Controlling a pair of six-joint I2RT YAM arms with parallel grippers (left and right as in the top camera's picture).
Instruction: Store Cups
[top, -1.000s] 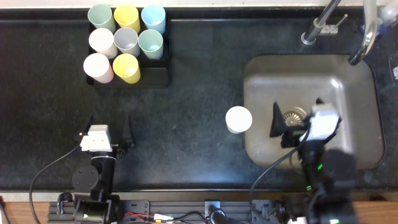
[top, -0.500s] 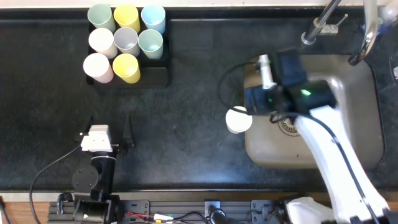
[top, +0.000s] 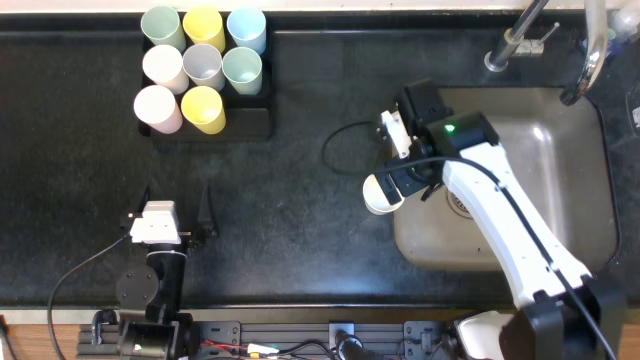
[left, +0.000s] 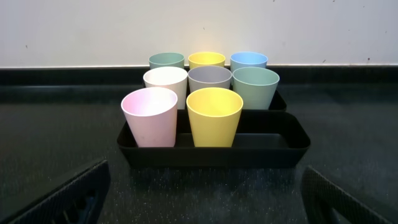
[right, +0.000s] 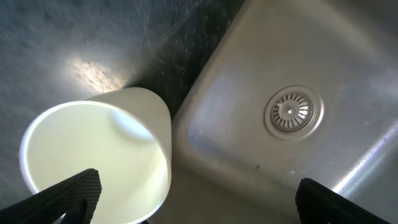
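Cup (right: 93, 149), white and upright, sits on the counter (right: 74, 31) at the sink's (right: 261, 62) nine-o'clock rim, beneath the right gripper (right: 199, 208), spread wide. Left gripper (left: 202, 202), also wide, faces the tray (left: 211, 152) of eight cups (left: 214, 115) at twelve o'clock.

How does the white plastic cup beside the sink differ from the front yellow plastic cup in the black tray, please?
The white plastic cup stands alone on the dark countertop at the steel sink's edge; the front yellow plastic cup sits in the black tray among other cups. The open right end effector is over the white cup, not the yellow one. Both stand upright and empty.
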